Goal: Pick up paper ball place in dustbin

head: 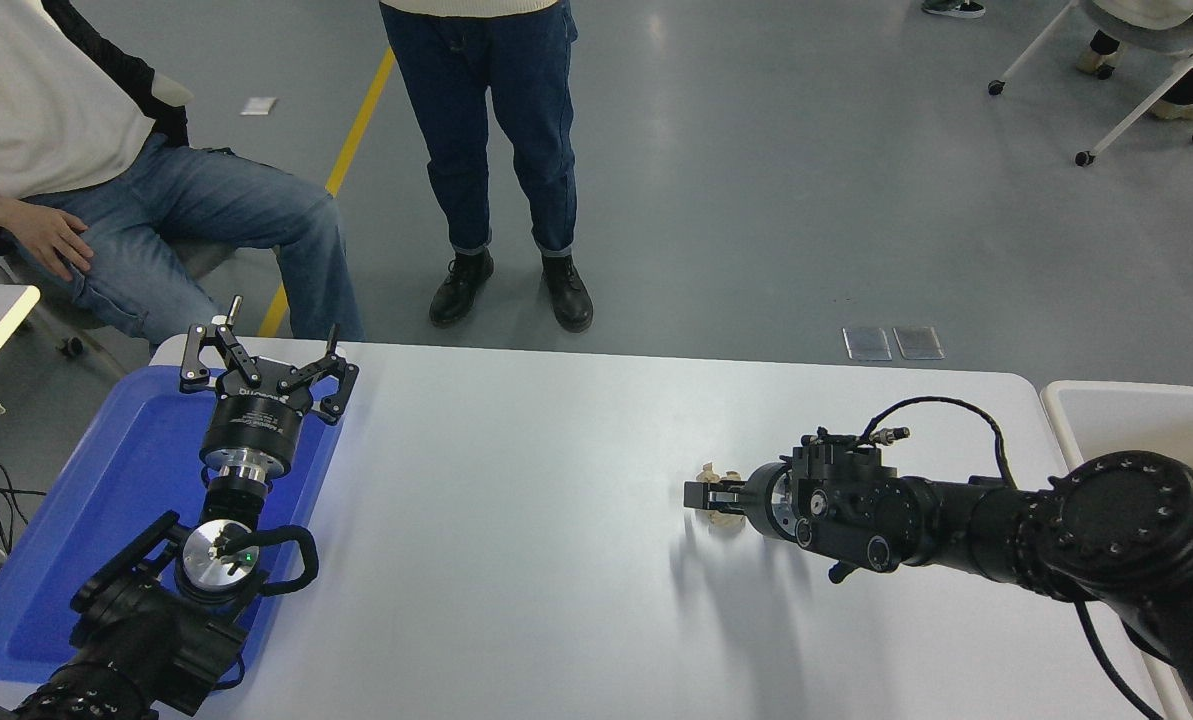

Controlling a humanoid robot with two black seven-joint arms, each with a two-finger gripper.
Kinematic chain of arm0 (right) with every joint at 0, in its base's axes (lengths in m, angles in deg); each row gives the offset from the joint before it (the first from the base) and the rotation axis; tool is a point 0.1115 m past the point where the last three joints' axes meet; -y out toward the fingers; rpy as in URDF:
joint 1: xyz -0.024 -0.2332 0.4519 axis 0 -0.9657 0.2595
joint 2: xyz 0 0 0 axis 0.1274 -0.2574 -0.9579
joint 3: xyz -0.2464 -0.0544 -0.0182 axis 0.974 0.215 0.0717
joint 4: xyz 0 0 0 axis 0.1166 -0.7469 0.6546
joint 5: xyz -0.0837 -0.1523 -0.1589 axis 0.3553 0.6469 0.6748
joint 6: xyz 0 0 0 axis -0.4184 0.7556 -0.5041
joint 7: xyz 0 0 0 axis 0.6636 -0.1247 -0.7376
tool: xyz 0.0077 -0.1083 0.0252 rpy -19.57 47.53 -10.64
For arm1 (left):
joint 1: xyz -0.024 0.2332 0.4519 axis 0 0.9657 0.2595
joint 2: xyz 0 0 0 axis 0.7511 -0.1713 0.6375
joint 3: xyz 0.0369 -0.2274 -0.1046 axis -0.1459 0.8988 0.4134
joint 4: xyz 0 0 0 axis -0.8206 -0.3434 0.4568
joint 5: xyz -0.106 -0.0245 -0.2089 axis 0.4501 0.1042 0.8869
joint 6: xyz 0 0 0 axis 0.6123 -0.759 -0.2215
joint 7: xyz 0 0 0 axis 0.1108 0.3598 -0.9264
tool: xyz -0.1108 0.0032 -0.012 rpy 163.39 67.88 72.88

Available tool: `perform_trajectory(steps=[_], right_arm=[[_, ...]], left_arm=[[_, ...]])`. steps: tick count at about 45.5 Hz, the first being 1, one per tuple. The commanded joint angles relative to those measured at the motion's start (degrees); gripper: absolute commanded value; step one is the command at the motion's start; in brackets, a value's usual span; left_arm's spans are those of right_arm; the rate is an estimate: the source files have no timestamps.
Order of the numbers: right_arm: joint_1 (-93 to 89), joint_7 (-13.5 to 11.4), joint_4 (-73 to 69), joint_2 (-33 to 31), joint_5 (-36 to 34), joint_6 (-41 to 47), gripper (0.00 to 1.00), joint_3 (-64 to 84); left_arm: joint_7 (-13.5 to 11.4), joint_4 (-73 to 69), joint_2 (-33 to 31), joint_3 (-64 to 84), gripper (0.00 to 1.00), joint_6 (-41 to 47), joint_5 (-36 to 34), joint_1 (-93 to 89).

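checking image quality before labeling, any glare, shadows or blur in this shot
Head view: sharp overall; soft glare patches on the grey floor; the right gripper and arm throw faint shadows on the white table toward the camera; the paper ball is mostly hidden by the gripper, so its detail is poor.

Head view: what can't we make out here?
- paper ball: mostly hidden by the right gripper; whether the jaws grip it is unclear.
- dustbin: cut off by the right edge and covered by the right arm.
- blue tray: partly covered by the parked left gripper.

Bright, even overhead light, sharp focus, soft shadows on the table (556,520), and pale glare on the floor (756,200).
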Motion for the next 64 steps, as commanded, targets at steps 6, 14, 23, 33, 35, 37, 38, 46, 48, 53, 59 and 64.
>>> perform_trajectory(steps=[6,14,23,33,35,37,38,46,48,53,59,64], right_arm=[[-0.18,-2.1,-2.2,0.03,-0.87,-0.16,0.0,-5.43],[3.78,-2.98,-7.9,0.03,-0.78,-0.07,0.0,-5.26],[12.21,-8.25,-16.78,-0.32,-1.21,0.89,0.0,-5.61],[21.44,-8.61,-28.2,-9.55,-2.54,3.7,0.0,-2.98],[24.16,-8.7,-30.22,-12.0,-2.54,5.71,0.0,-2.45],[26.01,-8.7,-31.2,-13.33,-2.54,7.21,0.0,-2.18],[26.89,-8.7,-31.72,-13.85,-2.54,8.09,0.0,-1.75],[35.24,-9.13,-35.5,-17.2,-2.89,16.79,0.0,1.24],[37.61,-9.14,-36.03,-17.81,-3.59,18.72,0.0,1.68],[43.76,-9.14,-36.91,-18.52,-5.87,24.61,0.0,2.04],[50.88,-9.14,-36.92,-18.61,-8.95,31.12,0.0,3.79],[55.28,-9.14,-36.92,-18.61,-9.22,35.25,0.0,5.29]], left_arm=[[0.0,0.0,-0.09,-0.01,1.0,-0.05,0.0,0.0],[0.08,0.0,0.0,-0.01,1.0,-0.05,0.0,0.0],[0.0,0.0,0.0,-0.01,1.0,-0.05,0.0,0.0],[0.09,0.0,0.0,-0.01,1.0,-0.05,0.0,0.0],[0.09,0.0,0.0,-0.01,1.0,-0.05,0.0,0.0],[0.09,0.0,0.0,0.07,1.0,-0.05,0.0,0.0],[0.09,0.0,0.0,-0.01,1.0,-0.05,0.0,0.0],[0.09,0.0,0.0,-0.01,1.0,0.04,0.0,0.0],[0.09,0.0,0.0,-0.01,1.0,-0.05,0.0,0.0],[0.09,0.0,0.0,-0.01,1.0,0.04,0.0,0.0],[0.09,0.0,0.0,0.07,1.0,-0.05,0.0,0.09],[0.0,0.0,0.0,-0.01,1.0,0.04,0.0,0.09]])
